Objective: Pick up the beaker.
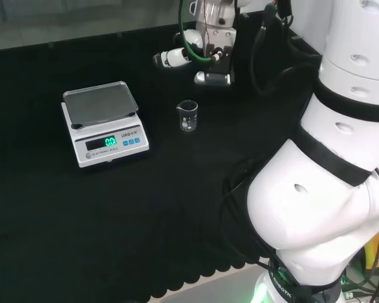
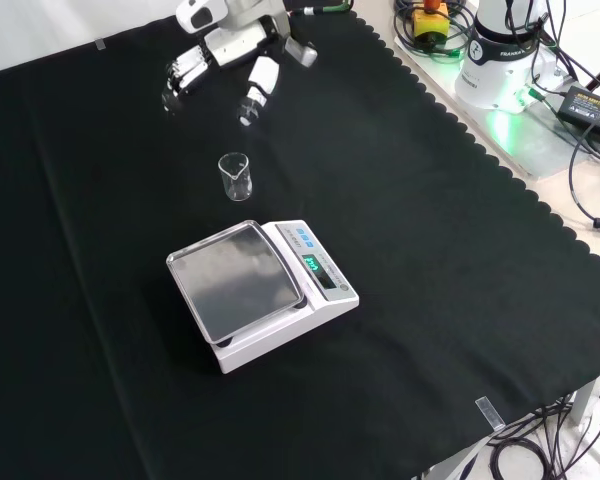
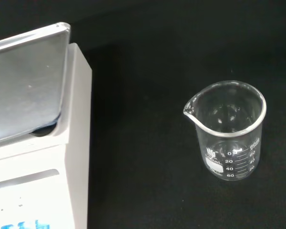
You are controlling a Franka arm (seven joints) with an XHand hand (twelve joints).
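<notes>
A small clear glass beaker [image 1: 187, 116] stands upright on the black cloth, with nothing visible inside. In the front view the beaker [image 2: 236, 176] is just beyond the scale, and in the wrist view the beaker [image 3: 227, 129] shows its spout and printed marks. The hand [image 1: 211, 47] hangs above the cloth, beyond and a little right of the beaker in the head view, apart from it. Seen from the front, the hand [image 2: 230, 48] is at the top, its fingers [image 2: 256, 92] relaxed and pointing down toward the beaker, holding nothing.
A white electronic scale [image 1: 104, 123] with a steel pan and lit green display sits left of the beaker in the head view; the scale [image 2: 255, 290] lies nearer the camera in the front view. The arm's base and cables [image 2: 500, 60] stand off the cloth's far right.
</notes>
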